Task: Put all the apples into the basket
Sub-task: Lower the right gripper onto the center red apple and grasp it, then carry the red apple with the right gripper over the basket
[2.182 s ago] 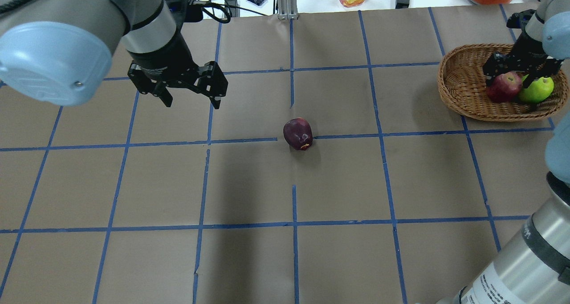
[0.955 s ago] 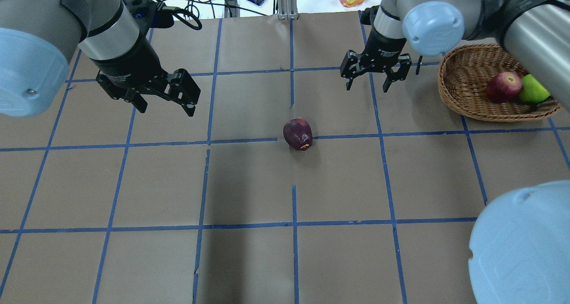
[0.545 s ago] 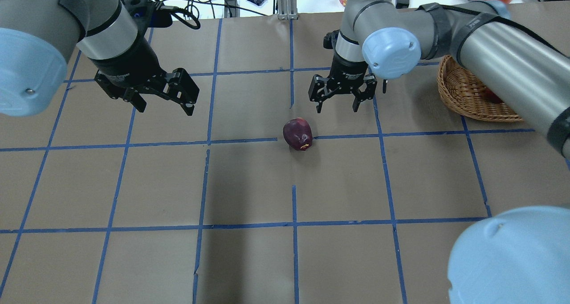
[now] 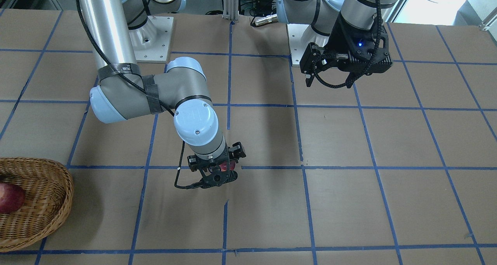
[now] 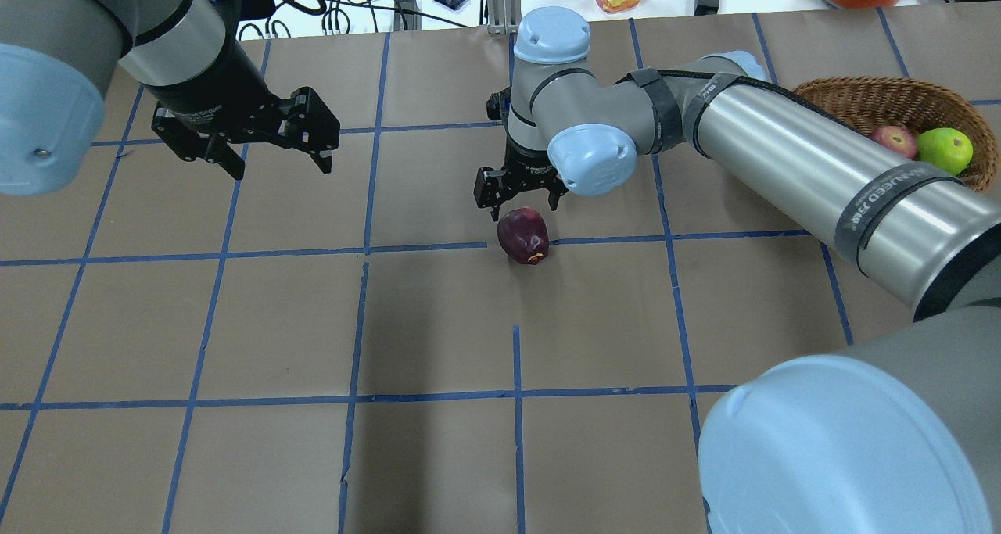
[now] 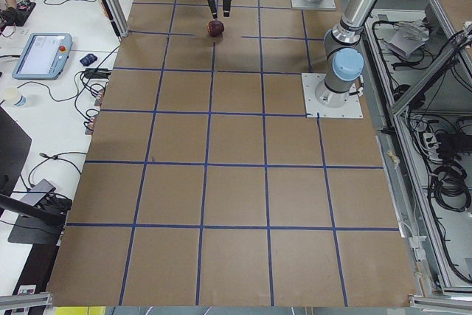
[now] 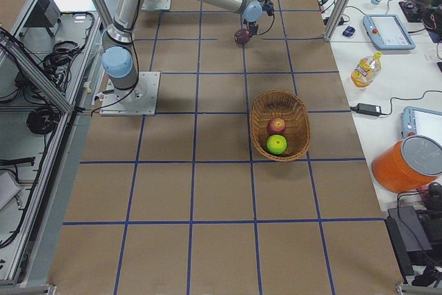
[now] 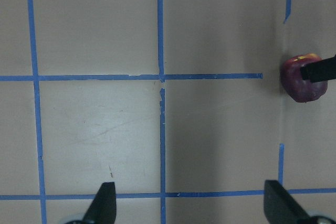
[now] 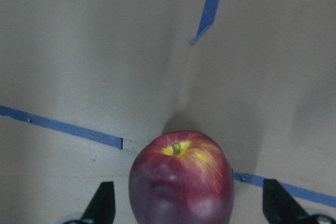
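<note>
Checking overhead view first. Finds right gripper at frame centre, directly above dark red apple on the table paper. Half a second back, hung up and to the right of it; a second back, near the basket. Fingers spread wide. Puts left gripper at upper left, spread and empty, drifted slightly upward. Counts red apple and green apple inside basket, upper right.

Front-facing view: hides most of dark red apple under right gripper, lower centre; only a red sliver visible.

Right wrist view: places dark red apple low centre between both fingers, touching neither. No grip yet.

Left wrist view: shows nothing between its own fingers; dark red apple at right edge.

Reads as approach nearly done, closing likely next. Two of three in; last one pending.
</note>
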